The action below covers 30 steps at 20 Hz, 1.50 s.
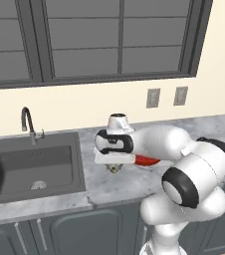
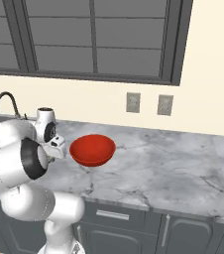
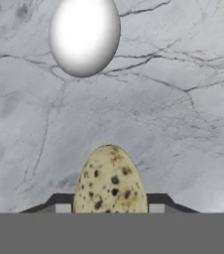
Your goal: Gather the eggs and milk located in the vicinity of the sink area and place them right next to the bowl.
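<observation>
While clamped from both sides at the base of the hand view, speckled egg point(image 3: 110, 181) sits between the dark fingertips point(image 3: 59, 199), jaws closed on its flanks with the pointed end forward, presumably so it can be lifted without rolling. Gripper point(image 1: 114, 168) low over the marble counter point(image 2: 173, 163), just right of the sink point(image 1: 32, 169) and its curved faucet point(image 1: 27, 122). Plain white egg point(image 3: 84, 37) resting on the counter beyond the held one, apart from it, not yet gathered. Red bowl point(image 2: 92, 150) close by on the arm's right, its rim cutting into the hand view's top corner; short carry likely. Milk not made out in these views. Likely step: lift, then set down beside the bowl.
</observation>
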Motion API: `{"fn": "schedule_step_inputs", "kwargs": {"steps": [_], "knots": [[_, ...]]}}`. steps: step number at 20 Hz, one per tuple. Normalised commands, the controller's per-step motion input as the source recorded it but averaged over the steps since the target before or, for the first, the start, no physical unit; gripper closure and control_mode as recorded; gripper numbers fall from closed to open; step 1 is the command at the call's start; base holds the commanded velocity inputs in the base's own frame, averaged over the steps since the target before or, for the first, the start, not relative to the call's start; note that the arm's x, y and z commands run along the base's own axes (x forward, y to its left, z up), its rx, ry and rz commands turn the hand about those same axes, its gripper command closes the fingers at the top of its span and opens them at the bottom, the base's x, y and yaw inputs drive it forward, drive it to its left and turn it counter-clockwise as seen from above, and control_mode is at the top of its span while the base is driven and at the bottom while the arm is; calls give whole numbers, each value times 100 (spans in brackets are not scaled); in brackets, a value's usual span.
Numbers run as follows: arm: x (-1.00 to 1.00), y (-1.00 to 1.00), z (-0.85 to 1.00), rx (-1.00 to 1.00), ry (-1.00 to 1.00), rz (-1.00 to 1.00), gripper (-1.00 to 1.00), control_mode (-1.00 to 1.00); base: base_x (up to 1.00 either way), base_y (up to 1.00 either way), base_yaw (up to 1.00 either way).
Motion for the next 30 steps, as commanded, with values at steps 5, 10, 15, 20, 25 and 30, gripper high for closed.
{"fn": "schedule_step_inputs", "kwargs": {"steps": [5,10,15,20,25,30], "knots": [[-1,-66,91,0,0,5,100,-100,0,0,0],[1,-100,60,0,0,7,100,-100,0,0,0],[10,-100,8,3,-5,16,100,-100,0,0,0],[4,-100,0,7,-7,32,100,-100,0,0,0],[2,-99,0,16,-12,42,100,-100,0,0,0],[22,-96,-10,14,-11,38,100,-100,0,0,0]]}}
